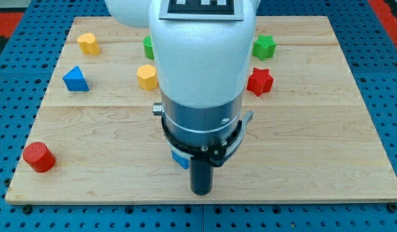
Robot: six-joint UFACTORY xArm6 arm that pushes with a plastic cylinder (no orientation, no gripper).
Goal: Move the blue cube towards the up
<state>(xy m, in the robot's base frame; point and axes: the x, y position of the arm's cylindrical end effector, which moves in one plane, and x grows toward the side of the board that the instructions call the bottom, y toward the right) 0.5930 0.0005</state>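
Note:
The blue cube [180, 159] shows only as a small blue corner, mostly hidden behind the arm's body, near the view's bottom centre. My rod hangs just to its right and below, and my tip [201, 192] sits close to the board's bottom edge, slightly right of and below the cube's visible corner. Whether the tip touches the cube cannot be told.
On the wooden board [314, 129]: a blue triangular block [75, 79] and a yellow block [89, 43] at upper left, a yellow hexagon [147, 77], a green block [148, 46] partly hidden, a green star [264, 46], a red star [260, 82], a red cylinder [38, 157] at lower left.

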